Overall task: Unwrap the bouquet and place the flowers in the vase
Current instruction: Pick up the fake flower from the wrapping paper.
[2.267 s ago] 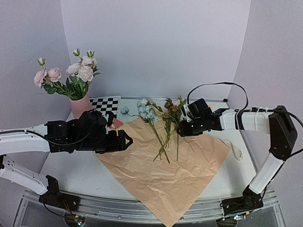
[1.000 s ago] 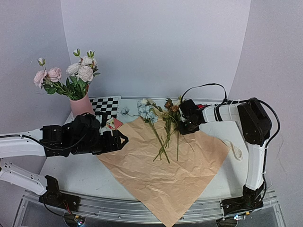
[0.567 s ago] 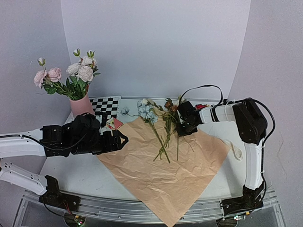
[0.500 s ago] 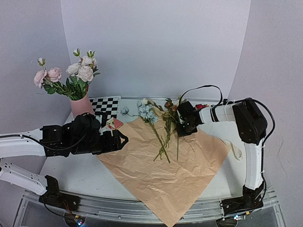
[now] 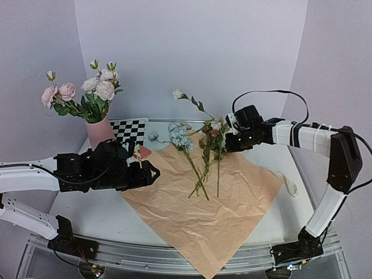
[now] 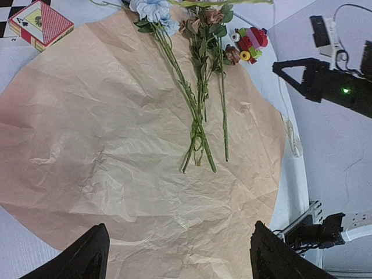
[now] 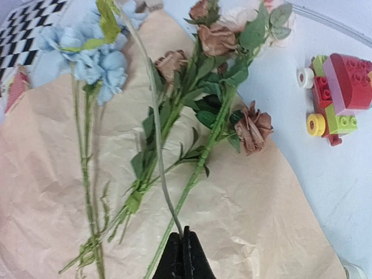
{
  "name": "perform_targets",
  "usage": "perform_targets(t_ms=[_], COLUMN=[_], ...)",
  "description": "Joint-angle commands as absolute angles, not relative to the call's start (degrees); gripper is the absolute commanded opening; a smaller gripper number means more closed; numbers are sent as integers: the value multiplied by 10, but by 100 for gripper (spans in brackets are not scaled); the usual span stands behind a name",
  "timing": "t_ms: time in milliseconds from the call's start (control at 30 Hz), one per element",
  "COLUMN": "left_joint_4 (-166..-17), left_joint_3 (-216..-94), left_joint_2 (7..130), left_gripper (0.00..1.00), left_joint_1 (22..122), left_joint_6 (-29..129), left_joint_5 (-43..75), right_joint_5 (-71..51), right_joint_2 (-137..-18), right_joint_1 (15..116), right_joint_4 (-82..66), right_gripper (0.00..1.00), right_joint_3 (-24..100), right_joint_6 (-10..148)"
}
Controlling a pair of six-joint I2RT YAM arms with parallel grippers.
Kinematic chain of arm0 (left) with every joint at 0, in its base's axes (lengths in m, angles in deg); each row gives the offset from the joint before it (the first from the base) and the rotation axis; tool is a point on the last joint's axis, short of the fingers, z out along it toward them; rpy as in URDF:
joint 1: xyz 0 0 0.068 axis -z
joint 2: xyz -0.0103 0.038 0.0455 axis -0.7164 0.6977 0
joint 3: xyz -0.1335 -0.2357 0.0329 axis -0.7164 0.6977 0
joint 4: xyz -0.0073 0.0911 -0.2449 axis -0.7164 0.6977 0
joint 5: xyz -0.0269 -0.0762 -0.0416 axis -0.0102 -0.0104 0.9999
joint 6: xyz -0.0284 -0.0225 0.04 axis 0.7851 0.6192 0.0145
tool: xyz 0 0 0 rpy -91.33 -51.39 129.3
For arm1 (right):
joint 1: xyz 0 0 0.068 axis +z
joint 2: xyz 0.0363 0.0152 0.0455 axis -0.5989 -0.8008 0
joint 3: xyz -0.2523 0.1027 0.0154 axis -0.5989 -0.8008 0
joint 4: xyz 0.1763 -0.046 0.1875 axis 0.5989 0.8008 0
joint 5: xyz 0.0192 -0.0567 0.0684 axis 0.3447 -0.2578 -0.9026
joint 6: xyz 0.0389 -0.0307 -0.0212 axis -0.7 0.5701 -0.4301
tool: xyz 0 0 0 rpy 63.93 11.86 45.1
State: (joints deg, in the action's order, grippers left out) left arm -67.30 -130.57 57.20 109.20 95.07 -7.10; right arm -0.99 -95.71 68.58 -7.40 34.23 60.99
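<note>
Pale lilac walls (image 5: pixel 192 52) stand far, left and right. The evenly lit white bench (image 5: pixel 87 212) has a metal rail (image 5: pixel 145 256) at its near edge.

You can read an "A" over a spade on the red card box (image 6: pixel 40 22) near the surface's far-left corner. A small "2" borders the checkerboard (image 5: pixel 129 129).

Wrap paper (image 5: pixel 209 215) — matt kraft, crumpled, creased. Vase (image 5: pixel 100 131) matt, smooth. Flowers (image 7: pixel 216 39) look cloth w/ plastic stems. Toy bricks (image 7: pixel 340 96) — glossy plastic. Table (image 5: pixel 87 212) smooth, slight sheen.
</note>
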Motion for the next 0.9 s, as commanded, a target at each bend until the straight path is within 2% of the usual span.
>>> perform_targets(t_ms=[0,167,433,633,800,867], left_joint_4=[-700,-739,-883,-960,-978,-979], left_joint_3=[-1349,-1360,-1363,-1387,-1423,-1437], left_joint_2=[601,623,655,695,729,742], left_gripper=[85,84,73,66,58,57], left_joint_1=[1098,1107,1118,1124,1124,1125], left_joint_6=[959,960,956,954,948,945], left_joint_5=[-56,-49,-22,-19,-29,-28], right_joint_5=[-105,-203,-311,-343,-337,-333], right_joint_2=[-897,-828,-724,-666,-626,-617], right_joint_1=[686,688,702,714,733,740], right_joint_4=[-46,-57,-104,-124,-127,-126], right_gripper=[0,0,0,0,0,0], right_joint_3=[292,221,114,67,44,39], right_joint_6=[601,574,517,477,454,447])
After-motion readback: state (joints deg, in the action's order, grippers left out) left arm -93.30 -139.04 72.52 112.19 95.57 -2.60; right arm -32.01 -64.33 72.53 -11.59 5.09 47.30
